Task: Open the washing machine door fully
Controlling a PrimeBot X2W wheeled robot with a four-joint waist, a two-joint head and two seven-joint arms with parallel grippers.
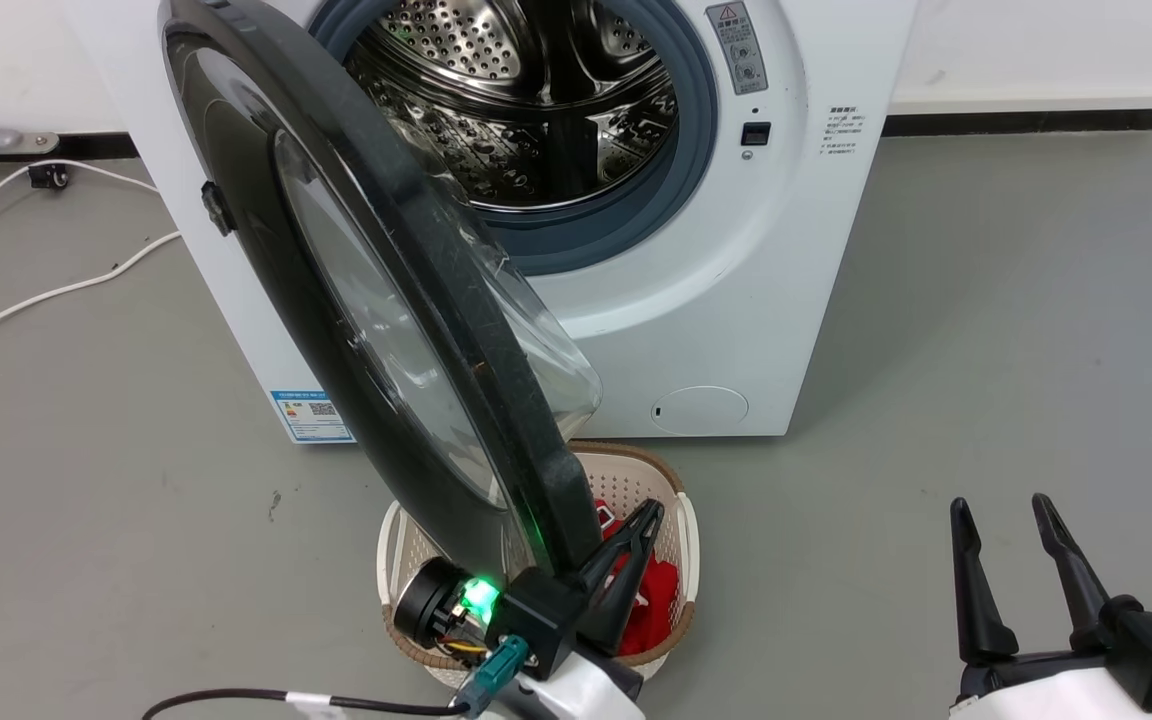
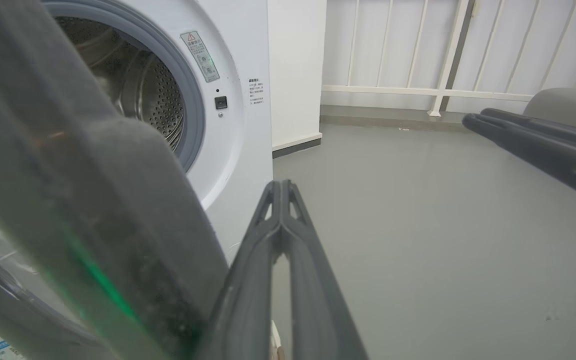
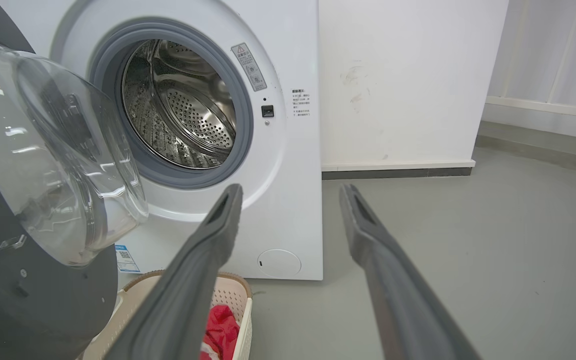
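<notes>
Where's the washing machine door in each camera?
Head view: washing machine door runs diagonally from top left to bottom centre.
Left wrist view: its blurred dark rim, left half.
Right wrist view: its glass bowl side, left edge.
Shared landmark: small black latch slot.

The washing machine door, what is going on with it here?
A robot is opening the washing machine door, which stands partly open, over a laundry basket holding red clothes. Its left gripper, jaws shut, sits right beside the inner side of the door's rim. The right gripper waits open, off to the side.
</notes>
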